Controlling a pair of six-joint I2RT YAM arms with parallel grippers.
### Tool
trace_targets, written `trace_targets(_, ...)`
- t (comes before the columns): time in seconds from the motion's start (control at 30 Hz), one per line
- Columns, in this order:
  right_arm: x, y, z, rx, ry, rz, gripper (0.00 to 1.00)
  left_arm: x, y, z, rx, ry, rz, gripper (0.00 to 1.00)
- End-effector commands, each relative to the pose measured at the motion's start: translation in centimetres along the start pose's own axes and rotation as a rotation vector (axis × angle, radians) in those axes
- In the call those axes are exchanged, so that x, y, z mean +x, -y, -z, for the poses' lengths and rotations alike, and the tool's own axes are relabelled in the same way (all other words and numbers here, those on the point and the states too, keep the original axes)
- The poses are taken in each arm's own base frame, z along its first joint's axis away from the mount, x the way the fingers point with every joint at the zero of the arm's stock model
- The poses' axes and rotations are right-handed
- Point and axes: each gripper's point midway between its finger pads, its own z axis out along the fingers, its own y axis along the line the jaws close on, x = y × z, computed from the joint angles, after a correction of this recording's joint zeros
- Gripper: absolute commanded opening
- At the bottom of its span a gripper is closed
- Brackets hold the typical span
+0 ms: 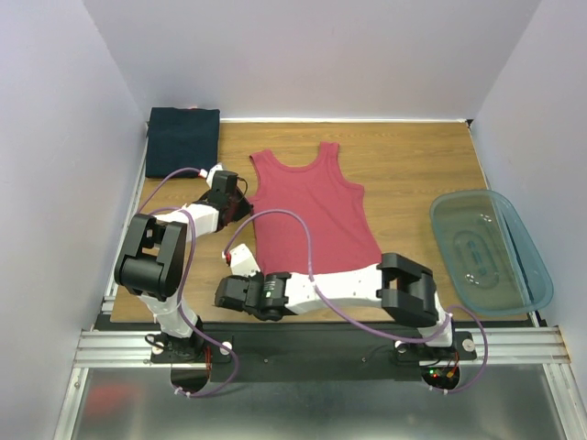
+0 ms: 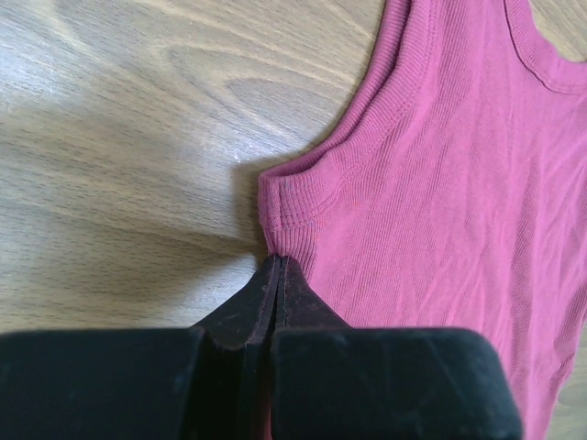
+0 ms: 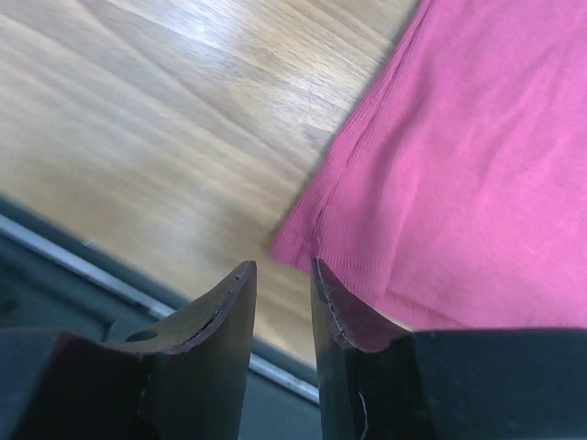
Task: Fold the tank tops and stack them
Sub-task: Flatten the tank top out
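The navy tank top [image 1: 182, 139] lies folded at the table's [image 1: 413, 156] 11 o'clock corner. The red tank top [image 1: 310, 206] is spread flat at centre, not yet folded or stacked. The left tool [image 2: 278, 266] is clenched on its 9 o'clock edge, and the right tool [image 3: 282, 270] stands parted and empty at its 7 o'clock hem corner.

No text or label can be read; views perhaps too coarse.
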Motion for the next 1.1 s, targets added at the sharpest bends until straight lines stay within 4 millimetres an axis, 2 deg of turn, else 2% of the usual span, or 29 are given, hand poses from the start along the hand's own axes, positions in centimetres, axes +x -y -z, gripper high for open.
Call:
trace_targets(0.0, -1.0, 0.3, -0.9, 0.076, 0.050, 0.008, 0.36, -2.4, 1.9, 1.2, 0.054, 0.065, -0.016, 0.03)
trace_targets(0.1, -0.7, 0.4, -1.7, 0.110, 0.050, 0.024, 0.37, -2.5, 1.9, 1.2, 0.054, 0.065, -0.019, 0.03)
trace_targets(0.27, -0.5, -0.5, -2.8, 0.108, 0.038, 0.033, 0.39, -2.3, 1.8, 1.0, 0.050, 0.060, -0.021, 0.03)
trace_targets(0.43, 0.6, -0.8, -3.7, 0.105, 0.007, 0.038, 0.41, -2.3, 1.8, 0.7, 0.047, 0.056, -0.023, 0.03)
trace_targets(0.67, 1.5, 0.0, -4.0, 0.129, -0.006, 0.032, 0.39, -1.9, 1.3, 0.2, 0.034, 0.044, -0.029, 0.03)
trace_targets(0.73, 1.7, 0.0, -4.1, 0.129, -0.011, 0.034, 0.36, -1.8, 1.3, 0.0, 0.031, 0.040, -0.030, 0.03)
trace_targets(0.9, 2.5, 0.3, -4.4, 0.134, -0.031, 0.042, 0.15, -1.6, 0.9, -0.4, 0.015, 0.036, -0.034, 0.02)
trace_targets(1.07, 1.9, 0.6, -3.9, 0.136, -0.015, 0.045, 0.02, -1.6, 0.7, -0.8, 0.002, 0.034, -0.030, 0.00)
